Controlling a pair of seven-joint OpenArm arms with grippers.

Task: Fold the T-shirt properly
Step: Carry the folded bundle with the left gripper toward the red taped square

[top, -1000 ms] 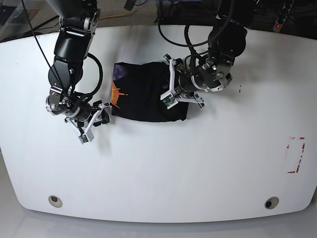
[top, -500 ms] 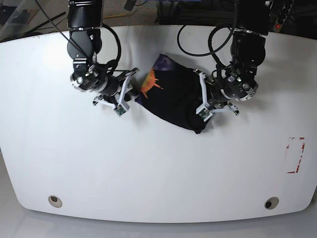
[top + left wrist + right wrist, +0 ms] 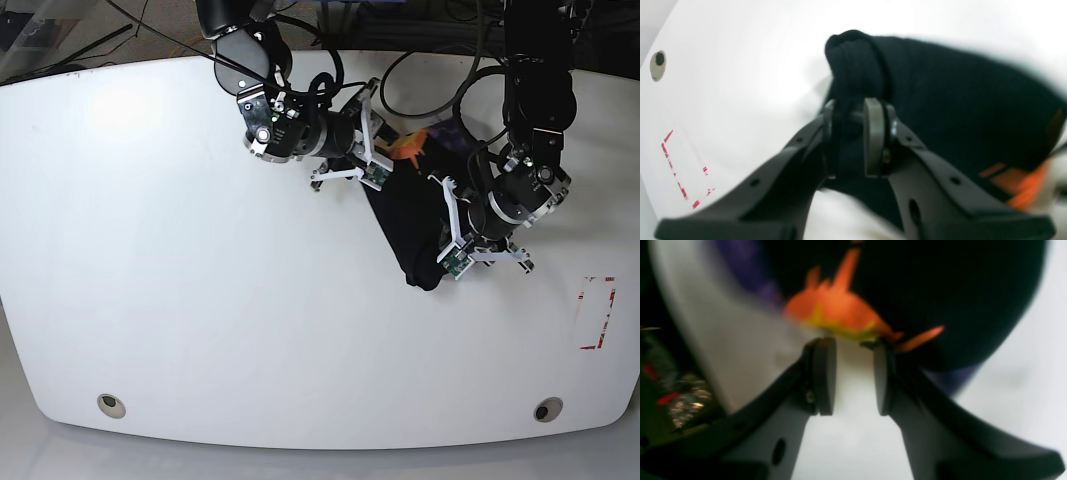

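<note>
Black T-shirt (image 3: 415, 225) bunched on white table (image 3: 200, 330), pinched by left end effector (image 3: 853, 133), right end effector (image 3: 850, 373) spread

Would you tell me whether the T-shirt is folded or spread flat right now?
Folded: the T-shirt is a compact, layered bundle, its thick doubled edge between the left end effector's pads.

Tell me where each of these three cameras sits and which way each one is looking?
Base: high above the white table, looking down; both arms show, meeting at the folded black cloth T-shirt.
Left wrist: on the left arm, looking along the left gripper, shut on a bunched black fold.
Right wrist: on the right arm, looking past the open right gripper at the shirt's orange print.
Shared: all show the T-shirt; base and left wrist both show red corner marks.
</note>
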